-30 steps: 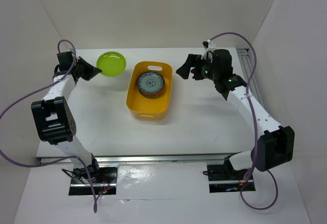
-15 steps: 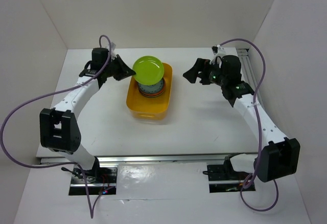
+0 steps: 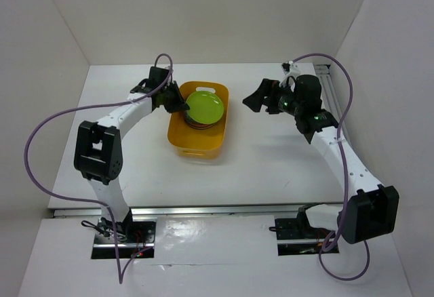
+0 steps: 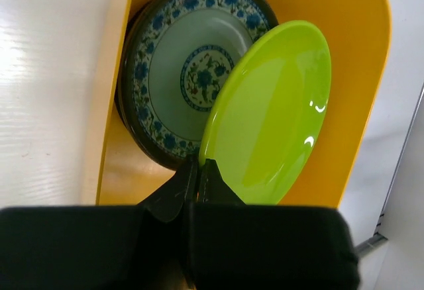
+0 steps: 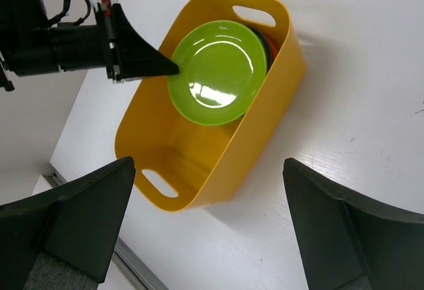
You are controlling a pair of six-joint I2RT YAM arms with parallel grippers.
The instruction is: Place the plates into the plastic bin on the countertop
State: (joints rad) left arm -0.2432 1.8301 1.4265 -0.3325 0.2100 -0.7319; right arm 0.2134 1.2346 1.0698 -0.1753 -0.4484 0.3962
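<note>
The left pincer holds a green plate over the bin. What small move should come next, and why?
Probably lower it slightly, then open the left pincer: the green plate, gripped by its rim, hangs tilted above the patterned plate lying in the yellow bin.

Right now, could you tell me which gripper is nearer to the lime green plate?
Left. The left gripper grips the lime green plate by its rim; the right gripper hangs open right of the yellow bin.

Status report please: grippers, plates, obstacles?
Left gripper shut on green plate, tilted above plate stack in bin. Right gripper open, empty. Nothing in the way.
</note>
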